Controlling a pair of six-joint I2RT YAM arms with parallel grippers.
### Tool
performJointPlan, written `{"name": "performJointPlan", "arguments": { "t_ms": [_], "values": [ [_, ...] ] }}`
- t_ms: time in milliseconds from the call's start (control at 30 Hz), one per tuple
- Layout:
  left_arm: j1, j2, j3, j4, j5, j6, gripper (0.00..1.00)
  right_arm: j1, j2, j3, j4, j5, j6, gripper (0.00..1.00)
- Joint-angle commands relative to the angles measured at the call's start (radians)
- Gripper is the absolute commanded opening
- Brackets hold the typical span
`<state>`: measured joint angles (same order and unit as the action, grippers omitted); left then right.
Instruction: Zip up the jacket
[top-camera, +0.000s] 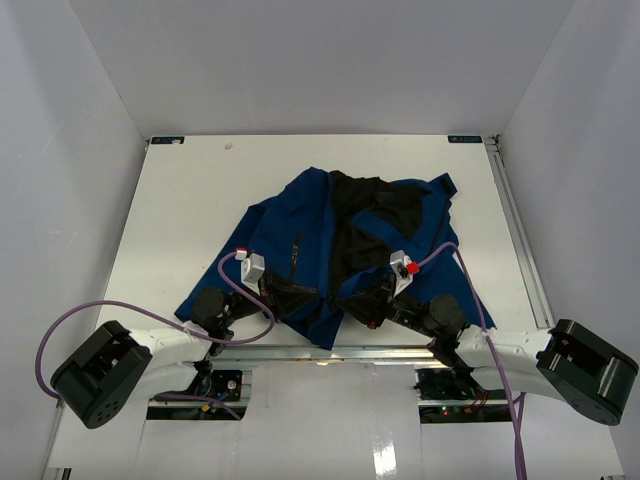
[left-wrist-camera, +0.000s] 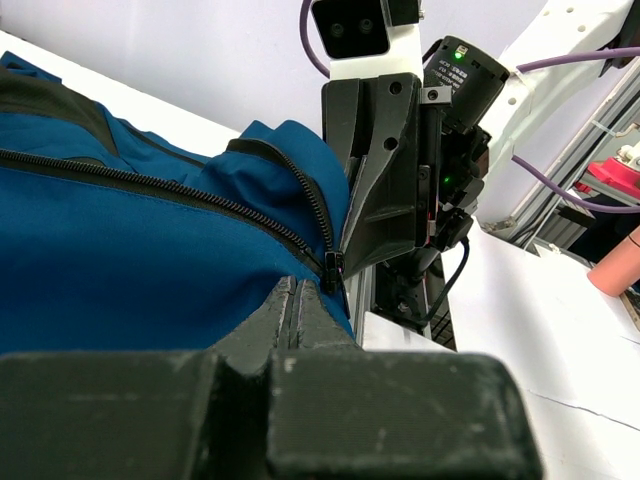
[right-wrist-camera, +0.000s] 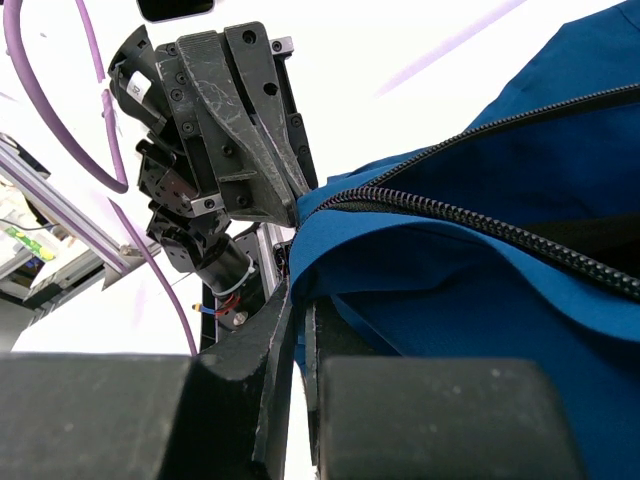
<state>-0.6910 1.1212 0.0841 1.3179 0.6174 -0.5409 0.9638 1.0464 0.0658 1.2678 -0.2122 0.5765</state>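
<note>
The jacket (top-camera: 300, 235) lies spread on the worktop (top-camera: 180, 200), hem toward my bases and collar away from me. Its front is open, so the black lining (top-camera: 365, 215) shows down the middle. I judge the zipping itself has not begun and that I am on the opening step, bringing the two bottom ends of the zip together at the hem.

My left end effector (left-wrist-camera: 295, 300) is pinched narrow on the blue cloth at the hem. Its tip is just beside the slider (left-wrist-camera: 331, 268), where the row of teeth (left-wrist-camera: 150, 183) ends. My right end effector (right-wrist-camera: 300, 325) is likewise clamped on a fold of blue cloth on the other front edge. The two face each other closely, and each wrist view shows the other's fingers pressed to the fabric at the zip's foot. I cannot tell whether the pin is seated in the slider, because my own fingers hide that spot.

Next, both edges should be held flat and level so the loose end can go straight into the slider. Then one side should keep the hem down while the other takes the pull and draws it toward the collar. The risk, I think, is cloth bunching under the slider, or the hem lifting with the pull.
</note>
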Motion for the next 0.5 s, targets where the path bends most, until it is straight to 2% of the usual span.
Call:
{"name": "performJointPlan", "arguments": {
  "t_ms": [0, 467],
  "values": [
    [-0.001, -0.027, -0.009, 0.296, 0.009, 0.016, 0.00, 0.000, 0.011, 0.045, 0.181, -0.014, 0.012, 0.08],
    [-0.001, -0.012, -0.029, 0.346, 0.050, 0.061, 0.00, 0.000, 0.058, 0.051, 0.194, -0.016, 0.089, 0.08]
  ]
}}
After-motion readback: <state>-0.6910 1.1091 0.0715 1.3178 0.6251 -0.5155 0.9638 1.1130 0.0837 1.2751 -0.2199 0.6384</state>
